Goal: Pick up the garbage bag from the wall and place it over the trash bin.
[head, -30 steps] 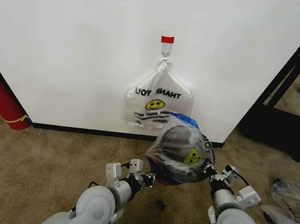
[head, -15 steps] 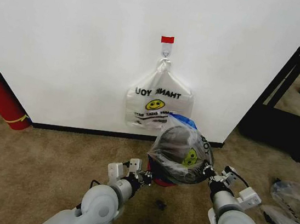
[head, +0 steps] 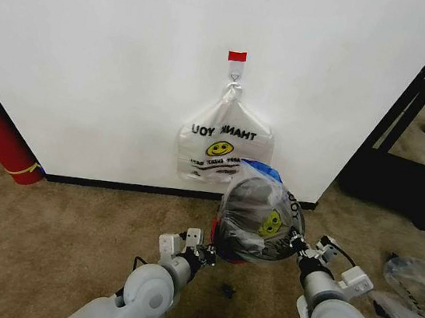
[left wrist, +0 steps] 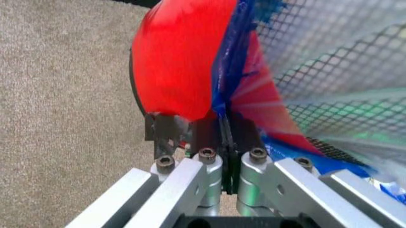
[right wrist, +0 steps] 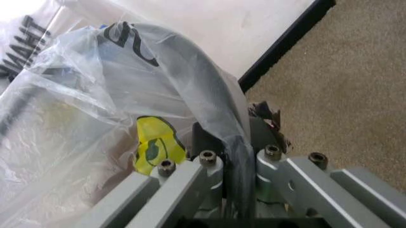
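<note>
Plastic garbage bag (head: 256,212) sits stretched over the trash bin (left wrist: 330,61) since left pincer (head: 204,253) and right pincer (head: 296,244) each pinch an edge tight.

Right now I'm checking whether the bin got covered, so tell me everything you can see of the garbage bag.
The garbage bag is thin, translucent, crinkled white plastic with a yellow smiley, black lettering and blue patches. It is draped over the trash bin, whose black mesh and red band show through. The left gripper pinches its blue edge; the right gripper is shut on a gathered fold opposite.
</note>
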